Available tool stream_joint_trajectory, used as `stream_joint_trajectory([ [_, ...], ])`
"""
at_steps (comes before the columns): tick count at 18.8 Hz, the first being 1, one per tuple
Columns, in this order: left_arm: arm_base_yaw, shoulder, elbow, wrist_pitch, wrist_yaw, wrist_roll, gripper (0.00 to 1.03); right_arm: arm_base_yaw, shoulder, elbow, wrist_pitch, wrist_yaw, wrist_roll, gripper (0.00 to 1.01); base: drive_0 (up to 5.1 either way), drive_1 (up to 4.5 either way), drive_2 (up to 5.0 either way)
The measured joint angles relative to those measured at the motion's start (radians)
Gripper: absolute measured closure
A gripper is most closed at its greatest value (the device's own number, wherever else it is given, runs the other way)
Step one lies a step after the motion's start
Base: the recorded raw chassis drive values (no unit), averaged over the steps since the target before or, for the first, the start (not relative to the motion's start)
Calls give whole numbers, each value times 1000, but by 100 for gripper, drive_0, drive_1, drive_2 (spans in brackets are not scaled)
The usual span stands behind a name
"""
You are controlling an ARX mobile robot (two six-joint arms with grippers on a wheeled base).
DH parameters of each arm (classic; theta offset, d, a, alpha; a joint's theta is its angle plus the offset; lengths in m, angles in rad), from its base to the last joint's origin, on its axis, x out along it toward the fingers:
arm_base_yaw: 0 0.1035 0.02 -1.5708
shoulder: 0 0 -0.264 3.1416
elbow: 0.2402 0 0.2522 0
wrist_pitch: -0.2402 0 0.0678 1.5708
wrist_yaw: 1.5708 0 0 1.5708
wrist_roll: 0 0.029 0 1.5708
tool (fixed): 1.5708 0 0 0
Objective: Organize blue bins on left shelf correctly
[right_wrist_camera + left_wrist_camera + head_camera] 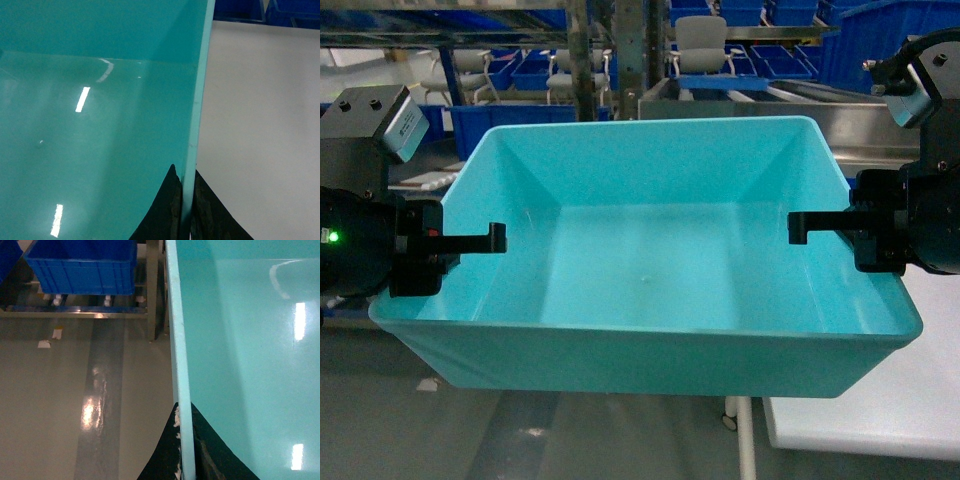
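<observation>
head: turquoise tub (640,270) between grippers

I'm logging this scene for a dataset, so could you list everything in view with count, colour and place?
turquoise tub: one, light cyan, empty, held up centre of the head view between both arms.
royal-blue bins: several, dark blue, on racks behind the tub; one sits low on a rack in the left wrist view.
steel rack: shiny uprights and rails, background.
chairs: at least two, pale, far background.
white table: one, lower right, under the tub's right edge.
floor: grey-green, glossy.
left end effector: black, clamped on the tub's left rim.
right end effector: black, clamped on the tub's right rim.
</observation>
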Motion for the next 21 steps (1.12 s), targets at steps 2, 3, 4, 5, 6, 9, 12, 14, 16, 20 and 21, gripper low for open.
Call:
stream_joint_trajectory([
  [2,0,0,0,1,1,0,101,0,0,0,0,0,0,99,-329,485,-179],
  [3,0,0,0,-1,0,0,101,0,0,0,-3,0,0,99,-329,485,-179],
  [4,0,0,0,2,0,0,101,0,0,0,1,0,0,99,-326,487,-176],
  [5,0,0,0,1,0,0,101,0,0,0,1,0,0,99,-330,483,-180],
  [6,0,0,0,0,0,0,101,0,0,0,-3,0,0,99,-315,499,-165],
  [9,0,0,0,0,0,0,101,0,0,0,-4,0,0,99,-315,499,-165],
  [12,1,0,0,0,0,0,101,0,0,0,-3,-2,0,99,-315,499,-165],
  [14,0,1,0,2,2,0,101,0,0,0,2,0,0,99,-315,499,-165],
  [16,0,1,0,0,0,0,101,0,0,0,-2,0,0,99,-325,492,-169],
  [20,0,0,0,-2,0,0,101,0,0,0,0,0,0,99,-325,492,-169],
  [21,0,0,0,1,0,0,101,0,0,0,0,0,0,99,-325,492,-169],
])
